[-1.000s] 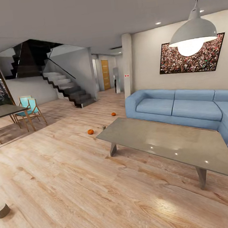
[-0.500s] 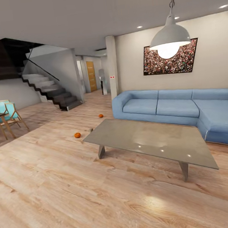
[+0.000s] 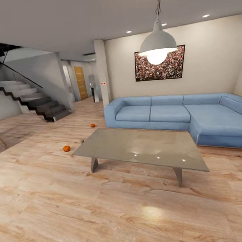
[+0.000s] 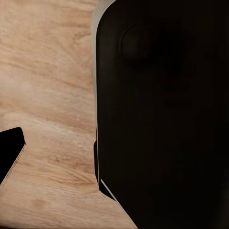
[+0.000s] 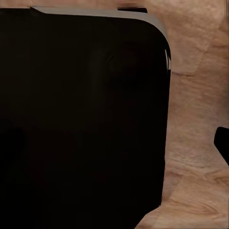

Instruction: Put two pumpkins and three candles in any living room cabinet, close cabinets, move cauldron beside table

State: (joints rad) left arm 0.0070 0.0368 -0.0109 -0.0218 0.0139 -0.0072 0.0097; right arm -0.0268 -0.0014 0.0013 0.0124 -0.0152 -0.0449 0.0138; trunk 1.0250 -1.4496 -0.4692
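Orange against the pale wood floor (image 3: 53, 217), we see two pumpkins from the head: one (image 3: 66, 148) just off the grey table's (image 3: 139, 149) near corner, the other (image 3: 92, 125) farther back beside the blue sofa (image 3: 180, 118). We judge them light, hard and smooth, best pinched across the middle. A small dark speck (image 3: 82, 141) at the table's edge is too tiny to name. Both wrist views show dark robot body over floorboards; whether either pincer is released or clenched we cannot tell.
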